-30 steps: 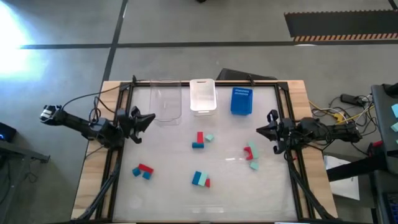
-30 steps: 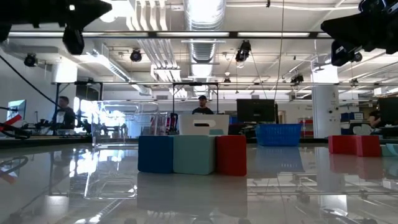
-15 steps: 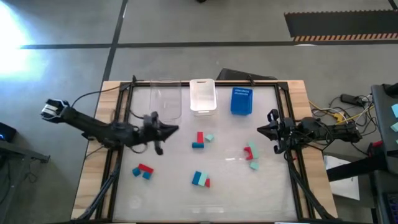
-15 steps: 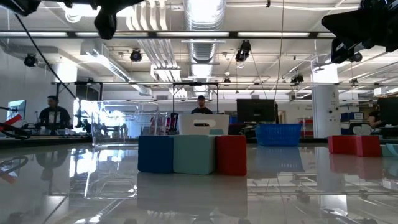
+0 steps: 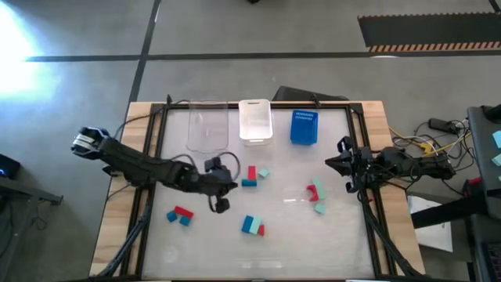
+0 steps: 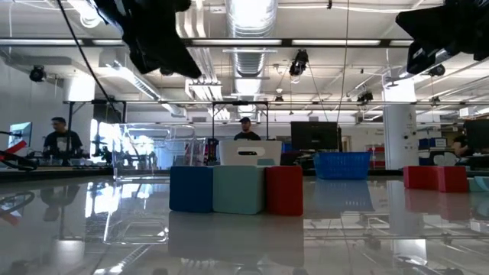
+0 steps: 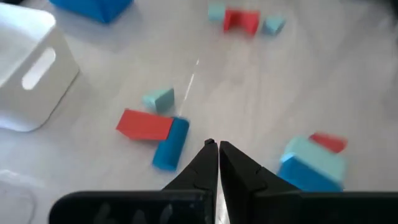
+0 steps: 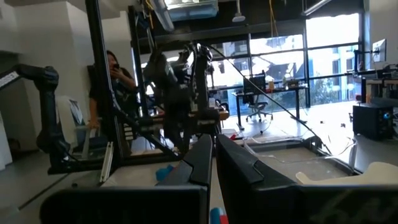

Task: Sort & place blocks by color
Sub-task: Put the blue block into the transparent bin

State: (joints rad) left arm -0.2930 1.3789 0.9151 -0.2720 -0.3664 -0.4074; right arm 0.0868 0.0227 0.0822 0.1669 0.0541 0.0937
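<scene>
High view | red bar [image 5: 252,172] lay lengthwise toward white bin [image 5: 255,120] | left gripper [image 5: 221,193] closed, empty, stretched out just left of bar | right gripper [image 5: 333,163] closed, parked far right.

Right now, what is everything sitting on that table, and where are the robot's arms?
Clear bin: one, far edge, left.
White bin: one, far edge, middle.
Blue bin: one, far edge, right.
Blocks: about a dozen, red, blue, mint, in four clusters: centre, right, near left, near middle.
People: a few, in the room behind.
Left gripper: shut, over the table's middle.
Right gripper: shut, waiting at the right edge.
</scene>
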